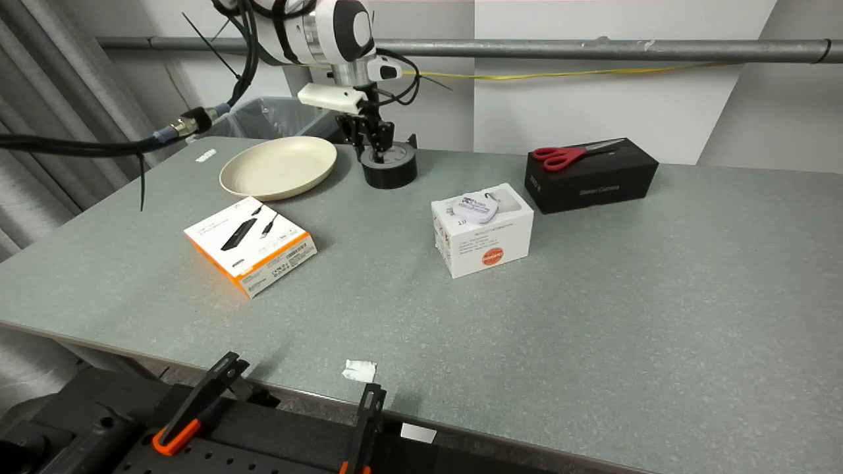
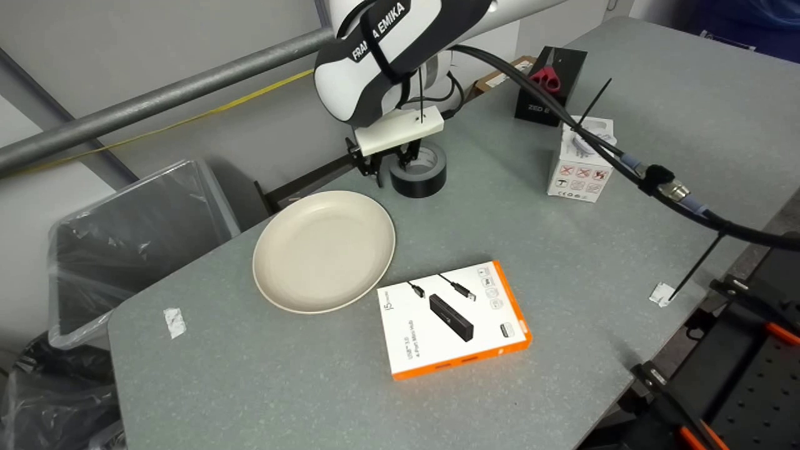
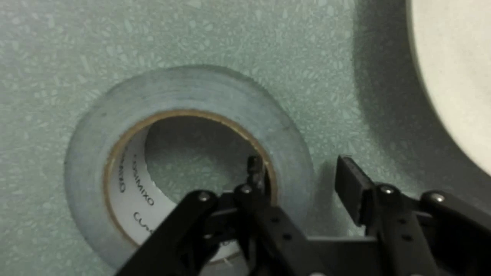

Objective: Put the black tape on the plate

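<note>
The black tape (image 1: 390, 176) lies flat on the grey table in both exterior views, beside the plate; its black side also shows here (image 2: 419, 186). In the wrist view the tape (image 3: 184, 89) shows a grey top face and a white printed core. The cream plate (image 1: 280, 170) is next to it, also seen whole in an exterior view (image 2: 325, 250) and cut off at the wrist view's right edge (image 3: 456, 65). My gripper (image 3: 299, 180) straddles the tape's wall. One finger is inside the hole near the core; the other is outside, with a gap to the tape. The gripper is open.
A white and orange box (image 2: 453, 319) lies in front of the plate. A white box (image 1: 487, 240) with a round white item on top stands farther along. A black box (image 1: 593, 178) carries red scissors (image 1: 560, 157). A grey bin (image 2: 137, 237) stands beyond the table edge.
</note>
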